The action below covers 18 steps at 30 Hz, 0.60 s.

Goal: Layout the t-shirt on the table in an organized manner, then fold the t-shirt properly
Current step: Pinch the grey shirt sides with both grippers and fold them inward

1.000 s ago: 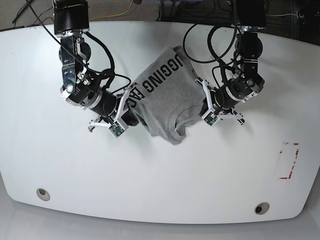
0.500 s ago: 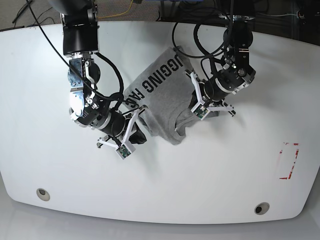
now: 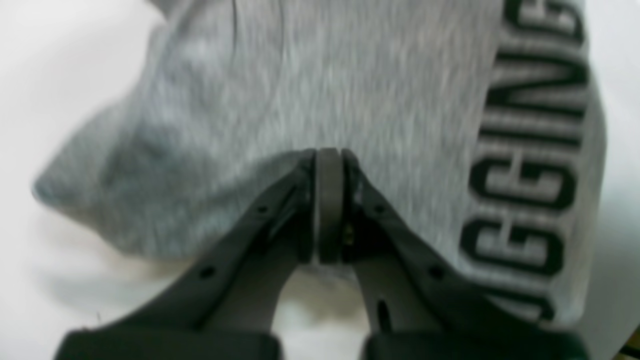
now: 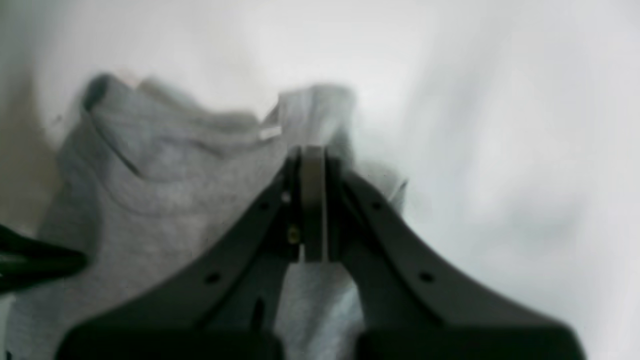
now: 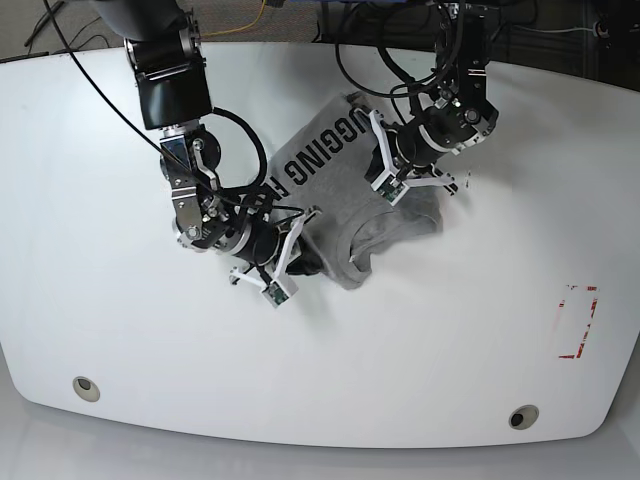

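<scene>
In the base view the right gripper (image 5: 300, 252), left of centre, covers the lower left edge of the t-shirt (image 5: 335, 185) and cuts the lettering short after "JOGGING F". Both wrist views are blurred (the cloth weave barely shows). The t-shirt lies bunched in the upper middle of the table (image 5: 90, 200), its long axis running from lower left to upper right of the frame, collar toward the bottom. The right gripper's jaws are pressed together on a fold of grey cloth. Further right, the left gripper (image 5: 385, 185) pinches the shirt's edge, jaws likewise closed.
</scene>
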Motion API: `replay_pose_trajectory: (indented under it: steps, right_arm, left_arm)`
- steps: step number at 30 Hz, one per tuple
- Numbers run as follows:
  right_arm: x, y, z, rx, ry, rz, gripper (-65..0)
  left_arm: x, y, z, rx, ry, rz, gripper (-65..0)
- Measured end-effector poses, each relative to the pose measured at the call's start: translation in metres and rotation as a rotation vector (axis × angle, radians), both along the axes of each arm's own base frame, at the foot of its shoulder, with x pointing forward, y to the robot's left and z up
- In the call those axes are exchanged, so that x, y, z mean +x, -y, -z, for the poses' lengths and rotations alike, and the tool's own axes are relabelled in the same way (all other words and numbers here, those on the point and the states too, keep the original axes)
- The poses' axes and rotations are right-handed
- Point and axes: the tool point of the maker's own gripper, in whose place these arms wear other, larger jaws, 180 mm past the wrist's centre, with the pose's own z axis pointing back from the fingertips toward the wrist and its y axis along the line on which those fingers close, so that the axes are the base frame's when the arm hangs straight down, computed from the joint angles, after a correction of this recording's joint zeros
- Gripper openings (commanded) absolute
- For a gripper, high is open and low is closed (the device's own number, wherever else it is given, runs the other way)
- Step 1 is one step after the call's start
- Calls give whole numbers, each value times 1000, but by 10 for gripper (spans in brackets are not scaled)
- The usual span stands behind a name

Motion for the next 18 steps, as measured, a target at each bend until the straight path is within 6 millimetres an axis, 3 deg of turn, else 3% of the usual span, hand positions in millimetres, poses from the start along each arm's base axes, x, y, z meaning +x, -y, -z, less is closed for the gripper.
replay_pose_trajectory:
  steps: [5,11,18]
  right_arm:
    - [-11,6,24,15,-46,30,-647]
    - [-24,21,38,7,-61,43,-647]
    - [-37,35,39,-12,-52,47,-649]
  left_arm:
    - [-1,0,1,1,-4,2,-650]
    - [-3,-6,9,20,-21,12,-650]
    - [7,-20,20,59,-37,17,-650]
